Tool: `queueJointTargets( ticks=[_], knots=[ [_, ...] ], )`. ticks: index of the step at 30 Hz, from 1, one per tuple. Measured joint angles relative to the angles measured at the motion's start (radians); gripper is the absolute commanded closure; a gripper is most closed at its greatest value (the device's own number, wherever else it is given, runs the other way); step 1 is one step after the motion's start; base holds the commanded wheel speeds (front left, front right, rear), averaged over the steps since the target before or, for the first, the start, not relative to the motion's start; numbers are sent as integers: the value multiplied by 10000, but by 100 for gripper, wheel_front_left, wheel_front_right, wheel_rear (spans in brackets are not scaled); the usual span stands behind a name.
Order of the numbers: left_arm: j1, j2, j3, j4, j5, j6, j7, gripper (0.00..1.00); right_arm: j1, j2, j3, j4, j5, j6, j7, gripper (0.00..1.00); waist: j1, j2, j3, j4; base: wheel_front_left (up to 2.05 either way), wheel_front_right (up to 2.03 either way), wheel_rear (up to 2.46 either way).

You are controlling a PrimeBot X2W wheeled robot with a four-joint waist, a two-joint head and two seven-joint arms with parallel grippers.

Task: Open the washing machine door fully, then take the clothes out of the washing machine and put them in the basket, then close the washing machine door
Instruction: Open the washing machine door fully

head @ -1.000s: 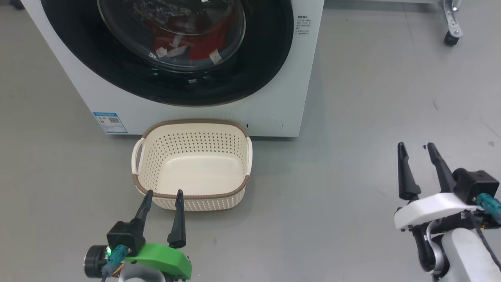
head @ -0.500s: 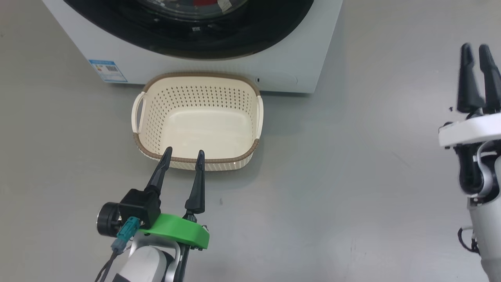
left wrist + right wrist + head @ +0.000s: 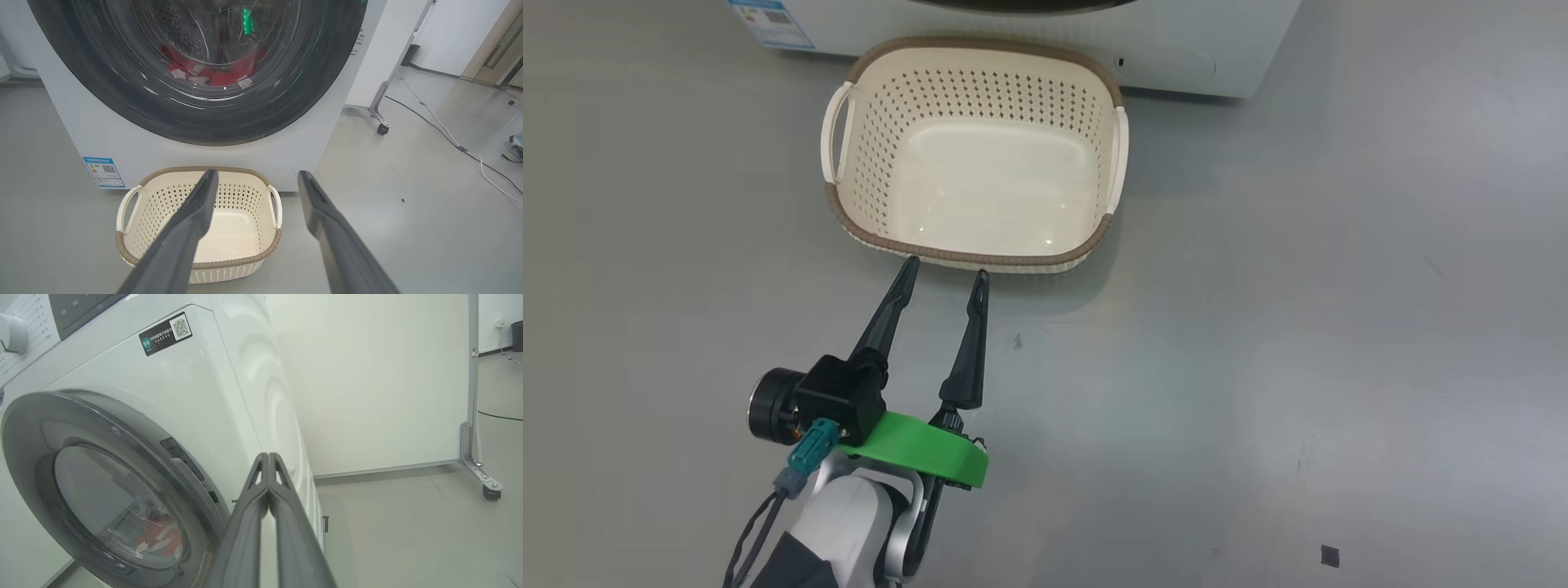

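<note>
The white washing machine [image 3: 310, 134] stands ahead with its black-rimmed round door [image 3: 122, 94] closed. Red clothes [image 3: 224, 75] with white tags lie in the drum behind the glass. The cream basket [image 3: 968, 257] sits empty on the floor right before the machine [image 3: 1217, 49]. My left gripper [image 3: 945, 274] hovers just short of the basket's near rim, open, with nothing between its fingers [image 3: 192, 220]. In the right wrist view my right gripper [image 3: 268, 457] is shut on nothing, raised near the door's [image 3: 122, 428] right edge beside the machine's front [image 3: 196, 375]; clothes [image 3: 161, 539] show red through the glass.
Grey floor [image 3: 1298, 327] spreads to the right of the basket. A metal frame leg on a caster [image 3: 488, 492] stands right of the machine, with a cable [image 3: 449, 139] trailing over the floor. A person's shoe [image 3: 514, 153] shows at the far right edge.
The head camera has tilted downward, so the machine and basket slid up the picture. My right gripper rose out of the head view and went from open to shut.
</note>
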Motion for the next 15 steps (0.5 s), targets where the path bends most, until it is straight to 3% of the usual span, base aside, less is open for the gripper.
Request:
queueJointTargets(
  ticks=[10,15],
  knots=[
    [-548,-10,-420,-102,-311,0,0,0,-1923,336,-715,500,2288,-23,1430,100,1,0,962,680,0,0,0],
    [-632,-12,-686,-121,-422,0,0,0,-2930,347,-909,821,2917,-270,2075,100,0,0,1349,1034,0,0,0]
  ],
)
